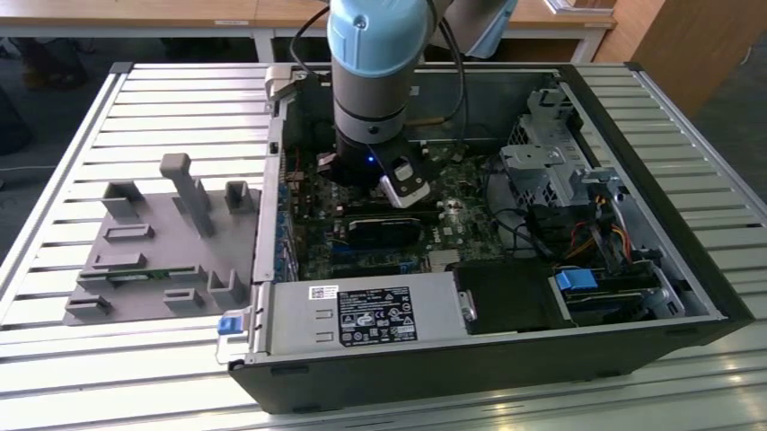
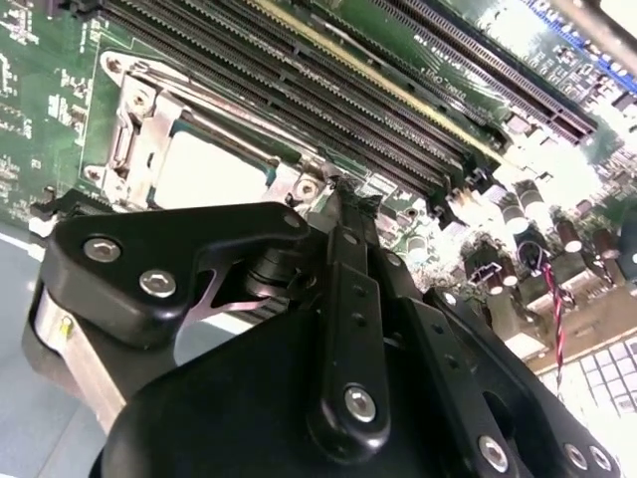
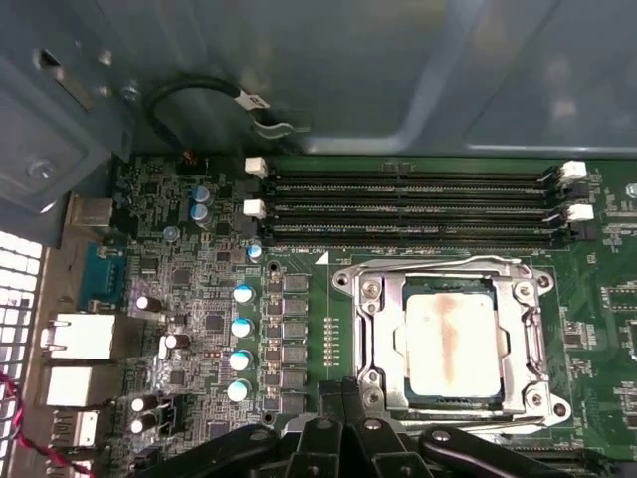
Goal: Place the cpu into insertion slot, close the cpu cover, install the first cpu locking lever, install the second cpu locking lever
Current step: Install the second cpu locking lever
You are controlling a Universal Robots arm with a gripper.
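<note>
First wrist view, dull silver cpu (image 3: 450,345) seated under closed cpu cover (image 3: 528,339)

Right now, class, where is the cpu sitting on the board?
In the first wrist view the cpu lies in the insertion slot, framed by the cpu cover, beside the long black memory slots.

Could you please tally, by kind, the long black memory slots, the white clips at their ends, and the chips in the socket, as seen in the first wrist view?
Memory slots: 4
White clips: 4
Chips: 1
Total: 9
</note>
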